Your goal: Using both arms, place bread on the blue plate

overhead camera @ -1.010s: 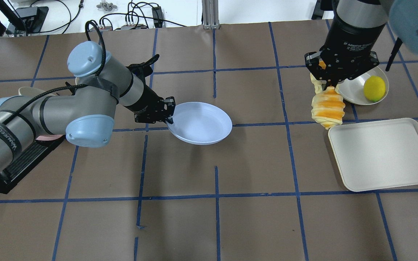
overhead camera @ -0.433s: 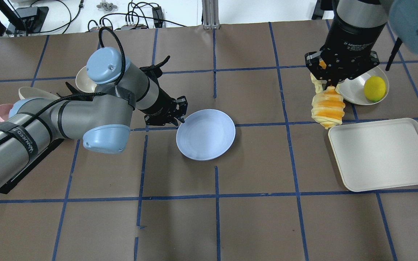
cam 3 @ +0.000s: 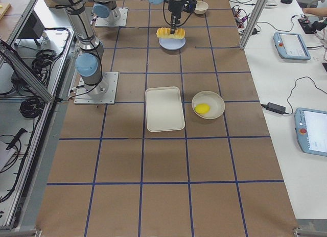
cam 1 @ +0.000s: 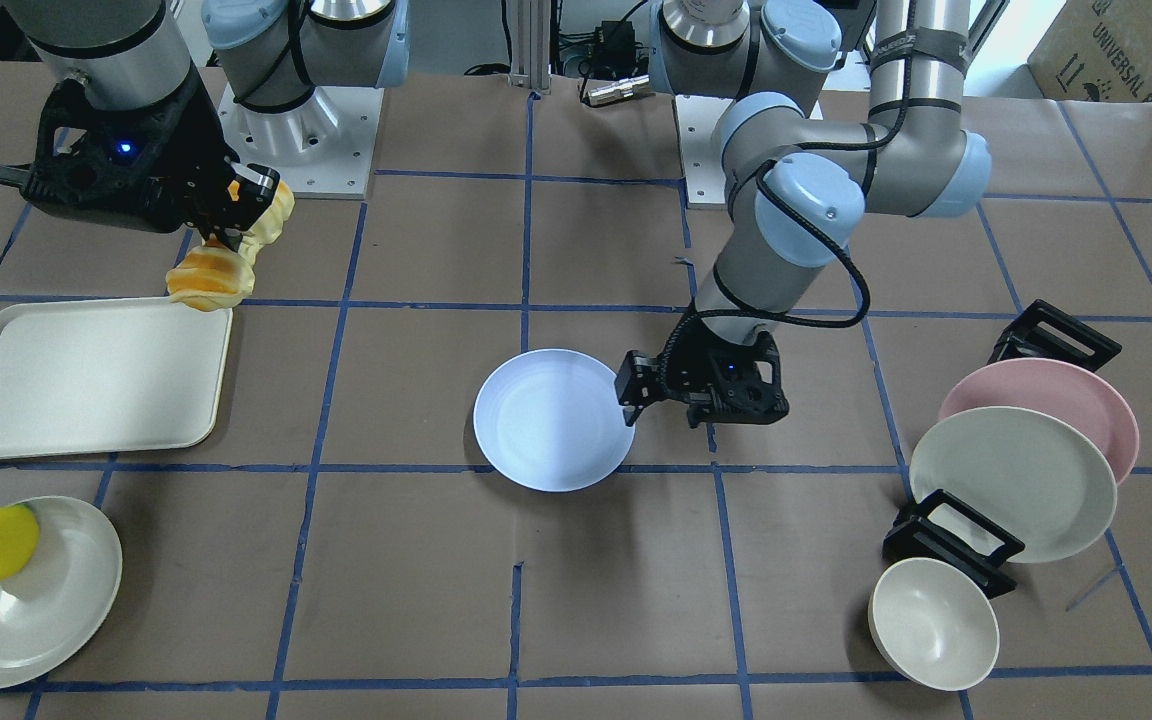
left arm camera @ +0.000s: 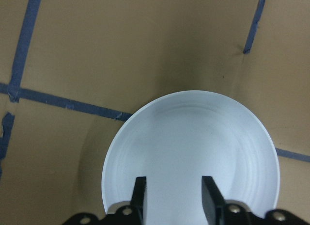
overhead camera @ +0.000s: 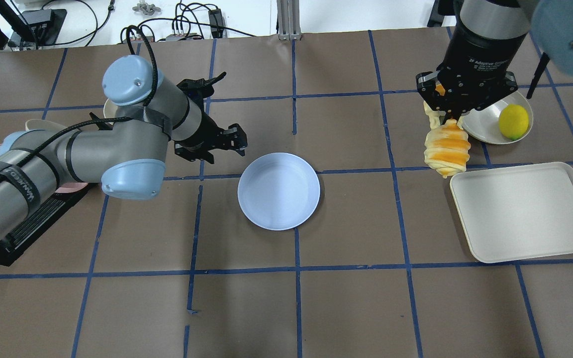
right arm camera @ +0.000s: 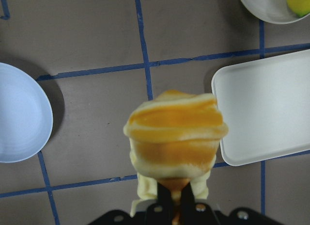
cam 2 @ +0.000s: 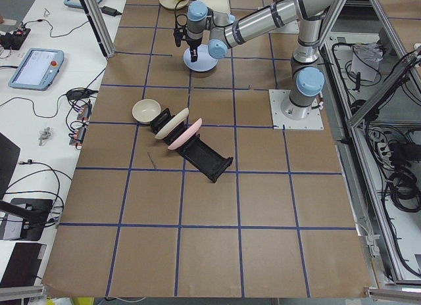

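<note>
The pale blue plate lies flat near the table's middle; it also shows in the front view and the left wrist view. My left gripper is open and empty, just off the plate's rim on the robot's left, its fingers apart above the near edge. My right gripper is shut on the bread, a golden-orange and cream striped loaf that hangs above the table beside the tray. The bread fills the right wrist view and shows in the front view.
A white tray lies under and to the right of the bread. A yellow lemon sits on a cream plate behind it. A black rack with a pink plate and a cream plate, and a cream bowl, stand on the left side.
The left gripper held the blue plate tilted, laid it flat on the table, let go and drew back from the rim. The right arm with the bread has barely moved.
</note>
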Available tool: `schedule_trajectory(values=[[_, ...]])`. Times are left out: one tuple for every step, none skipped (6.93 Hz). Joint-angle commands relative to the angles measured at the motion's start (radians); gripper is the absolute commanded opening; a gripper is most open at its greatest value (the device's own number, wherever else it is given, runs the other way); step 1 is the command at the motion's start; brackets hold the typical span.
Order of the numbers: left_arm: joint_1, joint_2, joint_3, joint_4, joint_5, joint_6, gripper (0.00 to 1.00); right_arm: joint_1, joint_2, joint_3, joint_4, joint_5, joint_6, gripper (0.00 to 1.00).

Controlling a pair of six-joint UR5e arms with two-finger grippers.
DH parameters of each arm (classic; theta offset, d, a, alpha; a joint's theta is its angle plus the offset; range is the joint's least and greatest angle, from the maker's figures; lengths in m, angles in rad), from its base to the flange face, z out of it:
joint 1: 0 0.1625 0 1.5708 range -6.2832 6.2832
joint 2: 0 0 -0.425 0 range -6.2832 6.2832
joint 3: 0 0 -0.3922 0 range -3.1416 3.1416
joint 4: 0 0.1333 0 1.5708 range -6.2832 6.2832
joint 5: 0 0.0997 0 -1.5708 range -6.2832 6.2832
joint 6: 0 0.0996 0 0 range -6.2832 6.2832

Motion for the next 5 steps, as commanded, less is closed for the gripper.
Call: schedule_trajectory(values=[[0.201, 0.073, 0.045, -0.228, 0.096, 0.444, 1.00, 0.066, 0.021, 0.029, -0.053, 0.030, 0.096, 0.09], [0.255, 0.075, 0.129, -0.407, 0.137, 0.461, 1.00, 0.135, 0.047, 0.038, -0.114, 0.030, 0.144, 0.09], [0.251, 0.055, 0.245, -0.556, 0.185, 0.461, 1.00, 0.207, 0.090, 0.038, -0.160, 0.027, 0.188, 0.09], [0.254, 0.080, 0.344, -0.694, 0.185, 0.462, 1.00, 0.270, 0.133, 0.038, -0.203, 0.022, 0.245, 0.08], [0.252, 0.119, 0.416, -0.807, 0.183, 0.461, 1.00, 0.316, 0.186, 0.038, -0.267, 0.018, 0.294, 0.08]])
